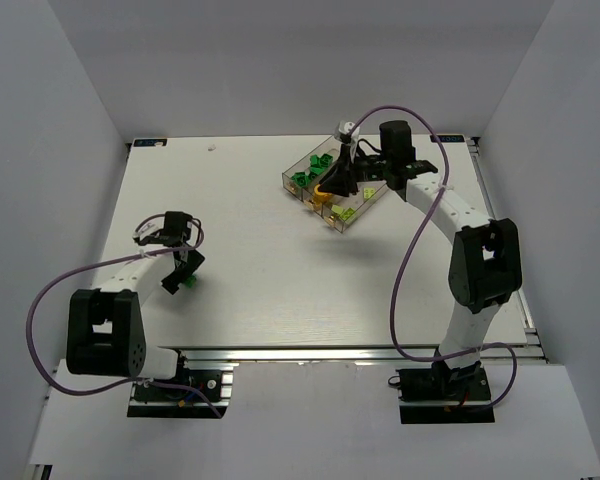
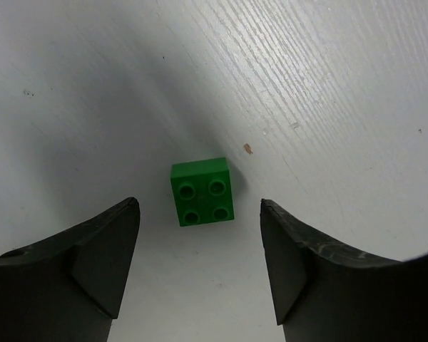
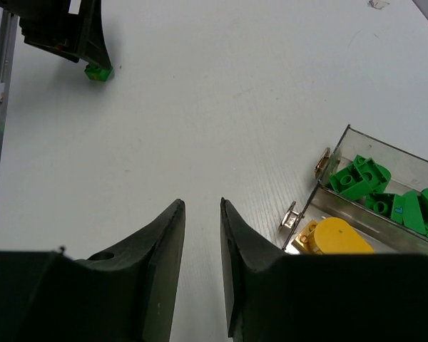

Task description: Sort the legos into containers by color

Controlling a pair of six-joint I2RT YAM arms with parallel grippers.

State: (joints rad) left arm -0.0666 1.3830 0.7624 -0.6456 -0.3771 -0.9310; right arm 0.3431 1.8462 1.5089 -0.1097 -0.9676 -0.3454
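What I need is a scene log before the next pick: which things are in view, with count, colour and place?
table: one, white, under everything.
loose brick: one, dark green, near left of the table.
tray: one, clear, three bins, far right of centre.
green bricks: several, one outer bin.
orange-yellow pieces: a few, middle bin.
yellow-green bricks: a few, other outer bin.
cables: two, purple, along the arms.
left gripper: open, straddling the loose brick, not touching.
right gripper: narrow gap, empty, above the tray.
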